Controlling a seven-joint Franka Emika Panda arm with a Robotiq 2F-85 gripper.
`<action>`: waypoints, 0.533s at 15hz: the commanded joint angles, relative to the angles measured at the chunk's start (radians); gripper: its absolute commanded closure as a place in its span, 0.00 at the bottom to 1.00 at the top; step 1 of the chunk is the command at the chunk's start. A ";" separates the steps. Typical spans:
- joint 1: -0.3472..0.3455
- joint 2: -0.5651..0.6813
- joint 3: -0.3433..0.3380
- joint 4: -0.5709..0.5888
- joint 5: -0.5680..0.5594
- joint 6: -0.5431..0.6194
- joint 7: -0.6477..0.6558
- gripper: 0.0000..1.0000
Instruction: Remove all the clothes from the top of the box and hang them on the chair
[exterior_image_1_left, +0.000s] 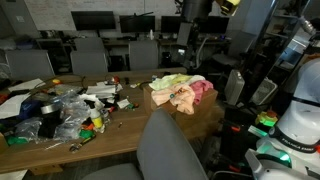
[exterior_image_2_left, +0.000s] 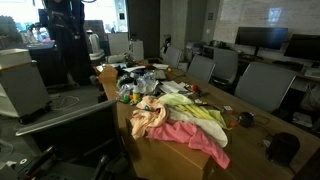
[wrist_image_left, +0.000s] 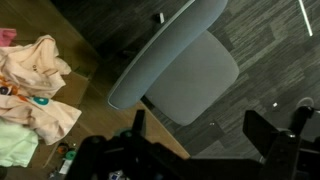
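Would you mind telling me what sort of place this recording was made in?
Most likely an office or computer lab: rows of dark monitors, several office chairs, and a long, cluttered wooden table.

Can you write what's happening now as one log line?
gripper: open, empty, over chair | clothes: heaped on box | chair: nothing hung yet

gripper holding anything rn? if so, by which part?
Nothing is held. The gripper is open and empty, with the chair below it. The clothes lie off to the side, clear of the jaws.
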 joint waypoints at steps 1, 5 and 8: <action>-0.050 0.103 -0.005 0.109 -0.064 0.039 0.023 0.00; -0.086 0.205 -0.015 0.168 -0.107 0.156 0.046 0.00; -0.112 0.288 -0.018 0.193 -0.160 0.233 0.092 0.00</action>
